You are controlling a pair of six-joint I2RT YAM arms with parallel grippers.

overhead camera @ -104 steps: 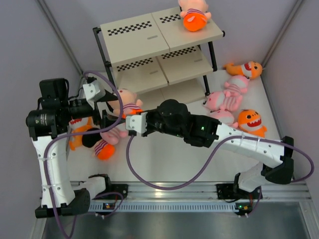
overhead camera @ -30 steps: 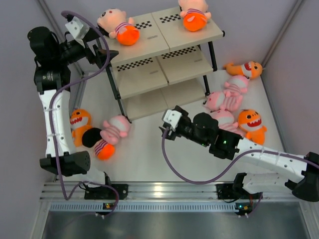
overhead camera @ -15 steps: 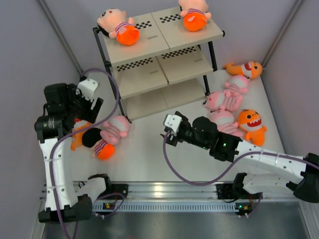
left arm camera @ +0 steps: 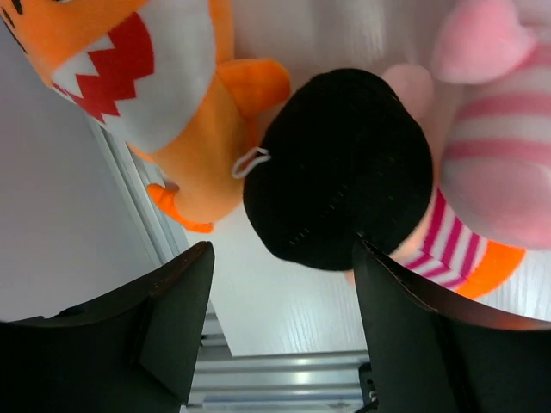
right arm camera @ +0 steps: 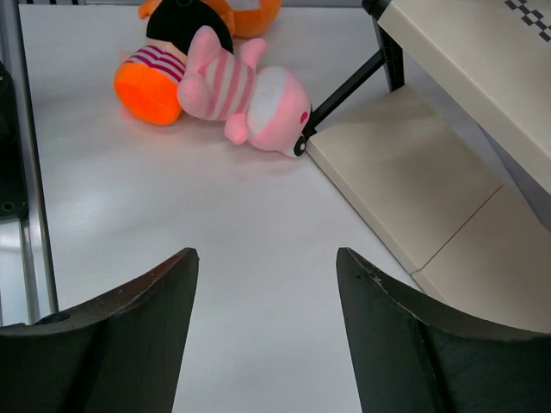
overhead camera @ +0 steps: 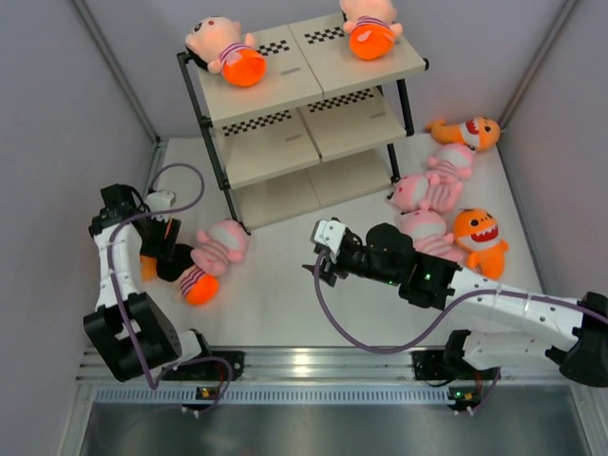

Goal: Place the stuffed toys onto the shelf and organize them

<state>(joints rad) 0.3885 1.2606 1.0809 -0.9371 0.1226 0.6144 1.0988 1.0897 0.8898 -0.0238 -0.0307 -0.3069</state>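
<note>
Two peach-headed dolls (overhead camera: 228,49) (overhead camera: 370,27) lie on the top board of the shelf (overhead camera: 285,90). My left gripper (overhead camera: 163,252) (left arm camera: 282,249) is low at the left and open. Its fingers flank the black-haired head (left arm camera: 340,168) of a striped doll (overhead camera: 195,280), with an orange shark (left arm camera: 164,86) (overhead camera: 147,233) to one side and a pink animal (left arm camera: 508,146) (overhead camera: 223,242) to the other. My right gripper (overhead camera: 323,252) (right arm camera: 265,254) is open and holds nothing above the bare table, facing that same pile, pink animal (right arm camera: 250,90) nearest.
At the right of the table lie two orange sharks (overhead camera: 470,130) (overhead camera: 480,233) and pink animals (overhead camera: 446,161) (overhead camera: 423,193). The shelf's black leg (right arm camera: 344,90) and bottom board (right arm camera: 405,172) are behind my right gripper. A wall and rail (left arm camera: 151,224) run close by the left pile.
My left arm has dropped from the shelf's top tier, where a doll now lies, to the toys at the left, jaws narrowing somewhat. The right arm moved down and aside, its jaws opening.
</note>
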